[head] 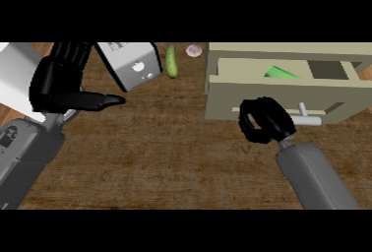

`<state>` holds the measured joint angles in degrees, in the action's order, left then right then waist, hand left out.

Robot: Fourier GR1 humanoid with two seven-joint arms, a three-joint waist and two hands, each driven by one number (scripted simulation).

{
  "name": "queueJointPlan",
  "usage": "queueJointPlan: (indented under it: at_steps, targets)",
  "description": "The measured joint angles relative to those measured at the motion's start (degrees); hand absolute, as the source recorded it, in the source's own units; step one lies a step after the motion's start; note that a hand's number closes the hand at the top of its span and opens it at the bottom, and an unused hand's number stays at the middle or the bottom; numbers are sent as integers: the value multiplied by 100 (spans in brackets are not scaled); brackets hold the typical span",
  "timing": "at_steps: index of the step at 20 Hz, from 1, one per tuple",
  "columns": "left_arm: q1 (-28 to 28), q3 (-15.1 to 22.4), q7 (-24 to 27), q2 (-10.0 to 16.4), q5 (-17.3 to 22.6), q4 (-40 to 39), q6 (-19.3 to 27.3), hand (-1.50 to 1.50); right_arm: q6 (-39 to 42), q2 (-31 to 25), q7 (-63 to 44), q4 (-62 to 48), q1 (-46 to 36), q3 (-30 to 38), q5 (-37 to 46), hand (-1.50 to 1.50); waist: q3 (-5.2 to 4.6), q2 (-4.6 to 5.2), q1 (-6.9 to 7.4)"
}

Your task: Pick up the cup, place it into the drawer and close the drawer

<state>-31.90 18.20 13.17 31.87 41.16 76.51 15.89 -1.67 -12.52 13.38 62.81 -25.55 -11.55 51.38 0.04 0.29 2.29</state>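
Green cup [280, 72] lies inside the beige drawer [327, 96], in its left part, and the drawer stands open. Right hand [265, 120] is right up at the drawer's front, its fingers [254, 129] curled in and holding nothing, just beside the pale handle [306, 116]. Whether it touches the front, I cannot tell. Over at the far left, the left hand [54, 83] rests above the brown wooden desk [160, 157], fingers straight, thumb out to the side. Behind it stands a silver-grey box with a white apple on it, with a cucumber [171, 61] just beside that.
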Motion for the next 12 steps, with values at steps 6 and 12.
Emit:
queueJointPlan:
  at_steps: [6,12]
  targets:
    - [430,-250,122,97,-51,128,-319,-150,-434,172,567,-1954,-1226,470,13,150,-11,9,34]
    - [609,-437,203,153,-28,134,-608,-150,-434,71,1017,-3467,-2196,916,-111,150,-6,49,129]
